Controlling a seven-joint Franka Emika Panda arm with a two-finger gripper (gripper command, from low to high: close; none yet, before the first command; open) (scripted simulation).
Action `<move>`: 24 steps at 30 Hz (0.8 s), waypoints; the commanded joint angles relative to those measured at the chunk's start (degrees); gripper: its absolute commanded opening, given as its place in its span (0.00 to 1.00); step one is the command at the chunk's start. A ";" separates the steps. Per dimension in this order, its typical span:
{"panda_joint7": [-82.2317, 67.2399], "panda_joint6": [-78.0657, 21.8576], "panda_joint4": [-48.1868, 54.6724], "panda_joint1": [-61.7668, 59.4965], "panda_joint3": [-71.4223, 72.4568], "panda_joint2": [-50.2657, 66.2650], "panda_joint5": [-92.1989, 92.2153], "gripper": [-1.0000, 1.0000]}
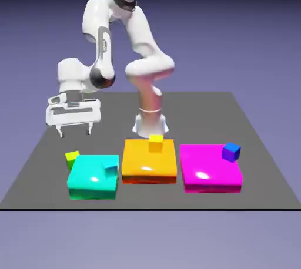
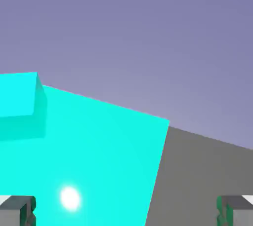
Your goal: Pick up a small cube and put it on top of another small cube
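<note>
The small cube (image 1: 72, 157) is lime yellow-green and lies on the grey table by the far left corner of the cyan slab (image 1: 88, 181). The other small cube (image 1: 231, 152), deep blue, rests on the far right corner of the magenta slab (image 1: 208, 171). My gripper (image 1: 74, 131) hangs open above the table, just behind the lime cube and apart from it, with nothing between its fingers. In the hand view both fingertips (image 2: 17, 210) stand wide apart, the left one over the cyan slab (image 2: 99, 161) and the right one over the grey table; neither the lime nor the blue cube shows there.
A cyan cube (image 1: 110, 168) (image 2: 20, 101) sits on the cyan slab. A yellow cube (image 1: 156, 143) sits on the orange slab (image 1: 149, 162) in the middle. The robot's base (image 1: 150, 122) stands behind the orange slab.
</note>
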 commanded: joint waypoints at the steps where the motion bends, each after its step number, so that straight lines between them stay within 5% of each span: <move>1: -1.50 -0.19 0.18 0.89 -2.08 0.05 -0.13 0.50; 12: -17.79 -2.23 2.08 10.61 -24.66 0.54 -1.59 0.50; 23: -12.44 7.30 5.66 29.29 -43.27 -7.51 -9.91 0.50; 24: -12.44 7.30 5.66 29.29 -43.27 -7.51 -9.91 0.00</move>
